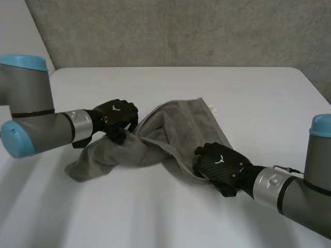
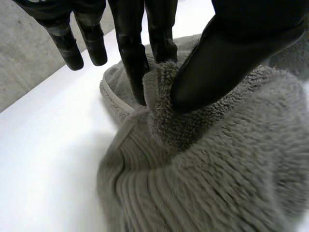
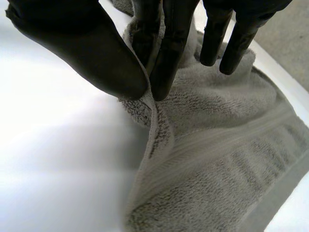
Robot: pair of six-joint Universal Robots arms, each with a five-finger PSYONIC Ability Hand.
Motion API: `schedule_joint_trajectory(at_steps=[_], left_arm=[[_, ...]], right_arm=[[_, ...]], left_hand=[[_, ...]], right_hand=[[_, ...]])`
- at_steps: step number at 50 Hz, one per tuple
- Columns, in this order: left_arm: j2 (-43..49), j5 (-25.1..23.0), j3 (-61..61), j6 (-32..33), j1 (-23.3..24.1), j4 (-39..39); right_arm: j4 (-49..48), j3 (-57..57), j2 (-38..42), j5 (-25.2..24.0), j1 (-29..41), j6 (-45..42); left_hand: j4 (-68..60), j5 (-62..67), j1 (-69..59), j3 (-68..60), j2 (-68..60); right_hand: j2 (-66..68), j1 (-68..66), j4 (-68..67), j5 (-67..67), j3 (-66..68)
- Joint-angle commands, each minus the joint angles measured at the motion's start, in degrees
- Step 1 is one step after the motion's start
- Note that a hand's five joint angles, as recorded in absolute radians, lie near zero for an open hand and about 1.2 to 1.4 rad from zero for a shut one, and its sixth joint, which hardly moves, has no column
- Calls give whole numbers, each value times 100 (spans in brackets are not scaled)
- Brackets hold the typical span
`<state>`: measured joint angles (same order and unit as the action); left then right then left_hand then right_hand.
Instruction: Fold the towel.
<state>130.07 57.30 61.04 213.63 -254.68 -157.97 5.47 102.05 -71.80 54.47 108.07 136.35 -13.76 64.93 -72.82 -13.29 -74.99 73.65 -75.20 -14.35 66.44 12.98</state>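
A grey towel (image 1: 170, 132) lies crumpled and twisted across the middle of the white table (image 1: 248, 88). My left hand (image 1: 118, 119) is at the towel's left part, and its thumb (image 2: 227, 63) pinches a raised fold of the towel (image 2: 217, 164) against the fingers (image 2: 133, 58). My right hand (image 1: 220, 165) sits at the towel's near right edge. There its thumb (image 3: 87, 48) and fingers (image 3: 169, 53) pinch the hem of the towel (image 3: 207, 164), which still lies on the table.
A grey wall (image 1: 181, 31) rises behind the table's far edge. Bare tabletop lies in front of the towel and to its right.
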Motion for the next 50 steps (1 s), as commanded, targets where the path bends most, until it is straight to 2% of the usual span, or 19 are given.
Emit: schedule_joint_trajectory(at_steps=[1,8,15,17,19,20,21,37,45,50], left_arm=[[-975,396,1217,223,-117,-287],[-1975,387,2778,65,-310,-566],[-2161,431,3562,3,-223,-1375],[-2152,440,3643,-32,-222,-1508],[-2074,440,3686,-76,-205,-1614],[-2073,440,3687,-76,-205,-1614],[-2030,448,3669,-76,-170,-1614],[-2064,483,3467,-50,-99,-1667],[-1547,773,2976,-6,23,-1675],[-1335,887,2773,-6,85,-1649]], right_arm=[[745,-36,-370,-112,-366,-3],[825,-36,-747,-69,-436,93],[720,-71,-599,-68,-340,313],[658,-97,-475,-51,-287,305],[605,-115,-335,10,-217,305],[605,-115,-334,11,-216,305],[596,-106,-308,37,-182,313],[535,17,-299,81,-120,322],[535,61,-290,72,-181,322],[543,70,-290,90,-199,322]], left_hand=[[376,507,-718,329,-501],[376,507,-718,329,-501],[376,507,-718,329,-501],[376,5,-215,329,2],[376,-3109,2899,329,3116],[376,-3124,2913,329,3130],[376,-4056,3846,329,4063],[376,-4655,4444,329,4661],[376,-5175,4965,329,5182],[376,-4691,4481,329,4698]], right_hand=[[635,-480,435,356,-298],[635,-480,435,356,-298],[635,-480,435,356,-298],[635,-480,435,356,-298],[635,-480,435,356,-298],[635,-480,435,356,-298],[635,-480,435,356,-298],[635,-480,435,356,-298],[635,-480,435,356,-298],[635,-480,435,356,-298]])
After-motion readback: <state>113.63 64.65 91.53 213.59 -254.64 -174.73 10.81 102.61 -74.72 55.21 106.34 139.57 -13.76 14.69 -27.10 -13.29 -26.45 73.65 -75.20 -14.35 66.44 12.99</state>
